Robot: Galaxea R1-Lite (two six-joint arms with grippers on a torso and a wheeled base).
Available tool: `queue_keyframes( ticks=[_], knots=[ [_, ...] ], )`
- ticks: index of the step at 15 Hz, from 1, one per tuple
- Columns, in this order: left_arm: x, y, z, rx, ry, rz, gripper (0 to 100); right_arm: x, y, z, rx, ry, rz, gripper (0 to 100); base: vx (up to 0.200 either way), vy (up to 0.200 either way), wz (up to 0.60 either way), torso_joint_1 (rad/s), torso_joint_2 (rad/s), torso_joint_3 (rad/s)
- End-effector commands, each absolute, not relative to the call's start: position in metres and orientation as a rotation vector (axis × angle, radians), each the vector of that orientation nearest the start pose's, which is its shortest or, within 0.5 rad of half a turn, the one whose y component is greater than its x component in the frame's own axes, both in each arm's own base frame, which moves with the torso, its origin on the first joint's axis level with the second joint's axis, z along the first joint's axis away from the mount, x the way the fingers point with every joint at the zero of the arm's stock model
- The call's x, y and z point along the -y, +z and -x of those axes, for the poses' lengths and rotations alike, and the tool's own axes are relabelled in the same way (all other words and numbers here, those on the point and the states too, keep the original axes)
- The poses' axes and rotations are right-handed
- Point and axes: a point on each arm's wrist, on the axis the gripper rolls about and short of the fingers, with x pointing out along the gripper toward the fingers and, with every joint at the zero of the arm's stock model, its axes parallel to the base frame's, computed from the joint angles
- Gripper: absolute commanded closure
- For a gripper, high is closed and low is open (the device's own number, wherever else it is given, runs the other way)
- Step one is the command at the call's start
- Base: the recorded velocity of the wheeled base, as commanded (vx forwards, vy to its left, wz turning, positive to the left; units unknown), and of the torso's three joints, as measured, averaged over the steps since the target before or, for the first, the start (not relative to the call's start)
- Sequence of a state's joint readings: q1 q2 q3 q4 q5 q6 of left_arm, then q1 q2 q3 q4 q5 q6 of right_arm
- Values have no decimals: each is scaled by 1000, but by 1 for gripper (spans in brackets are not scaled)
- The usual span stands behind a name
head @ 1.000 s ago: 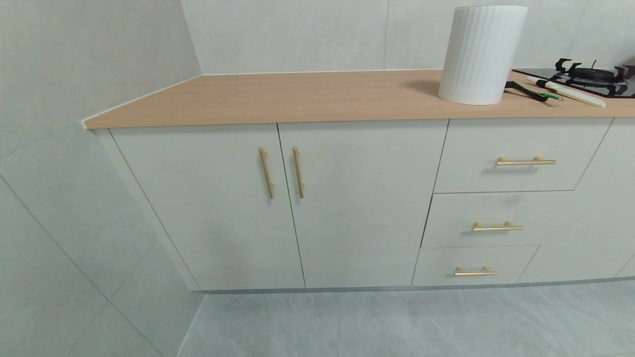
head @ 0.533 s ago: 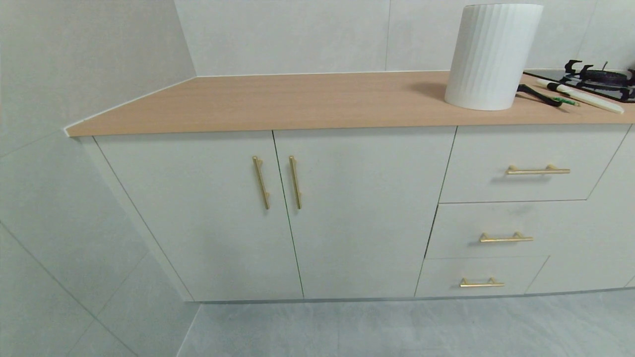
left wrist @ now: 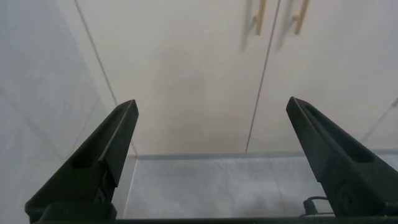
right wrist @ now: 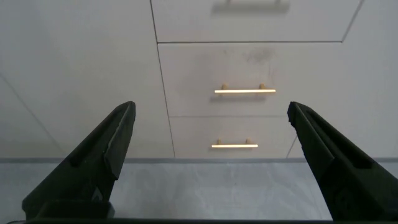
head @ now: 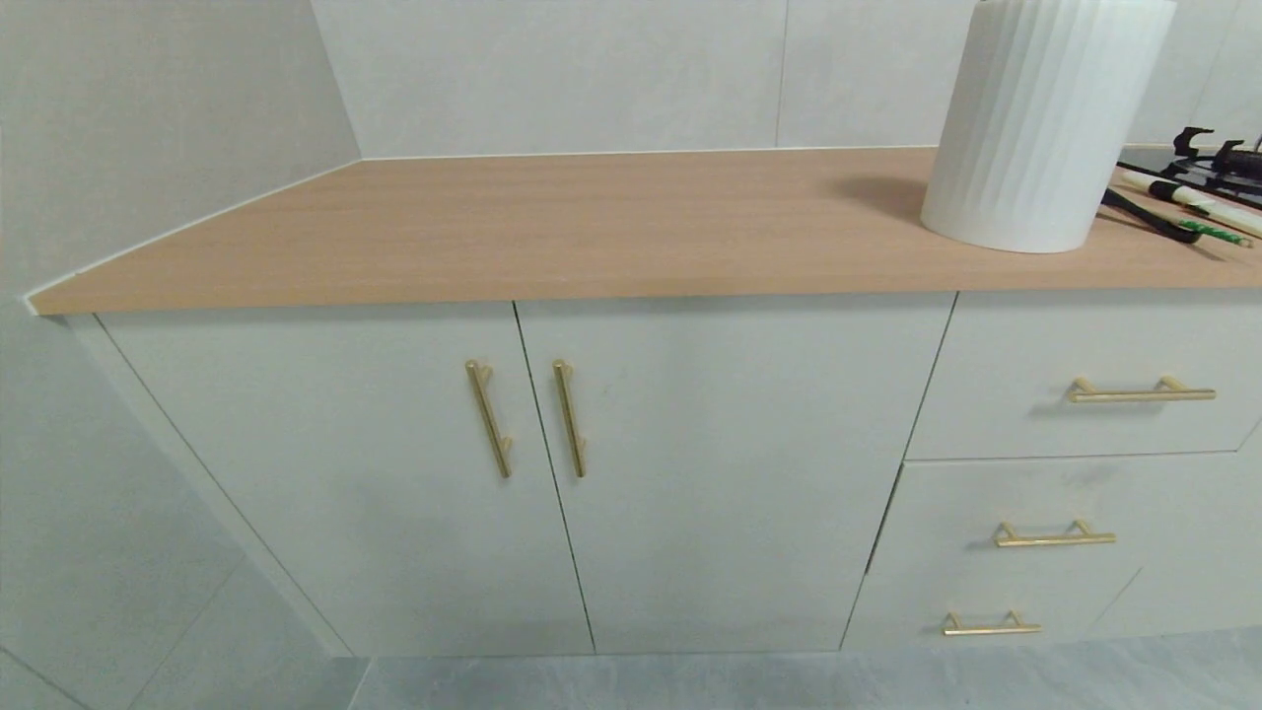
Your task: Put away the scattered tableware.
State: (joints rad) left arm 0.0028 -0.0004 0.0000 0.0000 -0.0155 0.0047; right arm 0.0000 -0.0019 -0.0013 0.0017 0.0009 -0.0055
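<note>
- The left gripper (left wrist: 211,104) hangs low before the cupboard doors (head: 394,473), jaws spread wide with nothing between them.
- The right gripper (right wrist: 211,106) is also spread wide and empty, low in front of the drawers (head: 1075,434) with their gold bar handles.
- Above the doors, the wooden counter (head: 552,227) runs from its left corner at the wall along to the right.
- Near the counter's right end and close to its front edge stands a tall white ribbed container (head: 1045,118). It looks like glazed ceramic, so probably heavy, hard and chippable. It would likely serve as the holder and is best left standing.
- The scattered tableware lies flat just beyond that container, at the counter's far right:
  - a black-handled utensil (head: 1149,215), partly hidden behind the container;
  - a thin green-tipped stick (head: 1213,233) beside it;
  - a white-handled piece (head: 1198,197) a little farther back.
- These pieces look slim, stiff and light, with smooth handles that may slip or roll.
- Each is best pinched across its handle at mid-length, and a narrower opening would suit them better than the present spread.
- Farthest off, at the back right, is the black hob grate (head: 1213,158), near enough to catch a careless approach.
</note>
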Motion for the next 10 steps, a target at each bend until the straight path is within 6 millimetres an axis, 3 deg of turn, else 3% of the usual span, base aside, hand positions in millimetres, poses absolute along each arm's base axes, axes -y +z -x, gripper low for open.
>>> queue_keyframes(
  ticks=[1, 4, 10],
  knots=[
    [0, 76, 23, 2, -12, -5, 0, 0, 76, 23, 0, 2, 6, 0, 0, 0, 0, 0, 0, 0],
    [0, 76, 23, 2, -14, -12, 0, 0, 76, 23, 0, 2, 6, 0, 0, 0, 0, 0, 0, 0],
    [0, 76, 23, 2, -14, -14, 0, 0, 76, 23, 0, 0, 6, 0, 0, -200, 0, 6, 1, 6]
  ],
)
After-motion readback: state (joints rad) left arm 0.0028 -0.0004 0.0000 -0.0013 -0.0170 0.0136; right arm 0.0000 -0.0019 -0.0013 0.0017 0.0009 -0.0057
